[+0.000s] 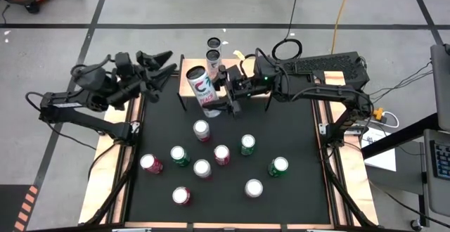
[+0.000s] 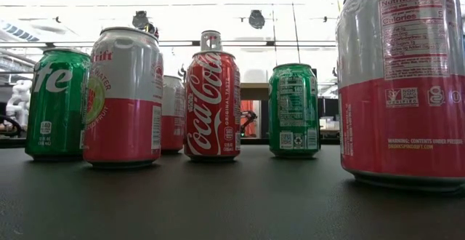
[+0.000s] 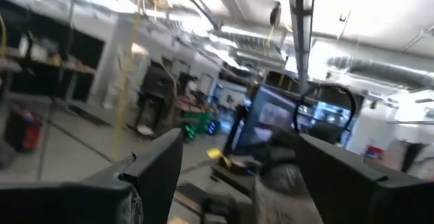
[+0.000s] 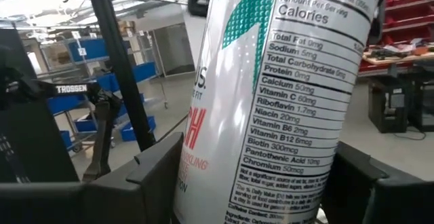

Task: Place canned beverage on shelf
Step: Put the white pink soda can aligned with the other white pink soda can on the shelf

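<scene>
Overhead, the right gripper clamps a tall white can, tilted over the shelf at the table's far edge, where two slim cans stand. Nearby, the left gripper hangs open-fingered beside the shelf, holding nothing. Low down, the short cans stand upright on the black mat. From the right wrist, dark fingers flank the white can's nutrition label.

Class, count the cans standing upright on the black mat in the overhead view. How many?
9: cans. Arms may hide others near the shelf.
</scene>
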You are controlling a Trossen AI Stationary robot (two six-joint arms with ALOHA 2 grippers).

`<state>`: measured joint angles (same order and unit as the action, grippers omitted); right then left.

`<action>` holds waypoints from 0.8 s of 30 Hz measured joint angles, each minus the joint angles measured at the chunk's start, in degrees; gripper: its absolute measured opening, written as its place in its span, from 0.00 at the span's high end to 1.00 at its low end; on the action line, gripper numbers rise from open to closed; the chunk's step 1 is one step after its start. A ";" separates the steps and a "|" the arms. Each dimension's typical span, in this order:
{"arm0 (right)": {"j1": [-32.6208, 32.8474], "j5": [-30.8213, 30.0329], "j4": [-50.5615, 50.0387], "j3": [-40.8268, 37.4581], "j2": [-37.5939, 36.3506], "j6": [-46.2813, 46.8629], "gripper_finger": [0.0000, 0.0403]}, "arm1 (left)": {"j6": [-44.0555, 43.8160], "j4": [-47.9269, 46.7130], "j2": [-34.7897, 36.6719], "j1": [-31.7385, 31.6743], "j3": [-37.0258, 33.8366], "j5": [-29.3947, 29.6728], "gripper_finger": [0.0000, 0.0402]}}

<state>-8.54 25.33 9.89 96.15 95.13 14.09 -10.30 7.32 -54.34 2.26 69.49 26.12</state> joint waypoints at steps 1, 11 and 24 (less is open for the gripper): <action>-0.25 -0.01 -0.19 0.01 -0.20 0.06 0.37 | -1.16 -0.96 -0.21 0.00 0.00 -0.98 0.28; -1.70 0.27 -3.08 -0.01 -1.18 0.20 0.37 | -10.02 -4.05 -3.38 -0.04 -0.02 -8.45 0.03; -1.52 1.98 -4.78 -0.01 -1.25 1.51 0.37 | -10.58 1.81 -8.83 -6.26 -0.02 -20.59 0.03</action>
<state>-10.07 27.31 5.10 96.14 93.89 15.60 -20.88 9.13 -63.17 -4.00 69.47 5.53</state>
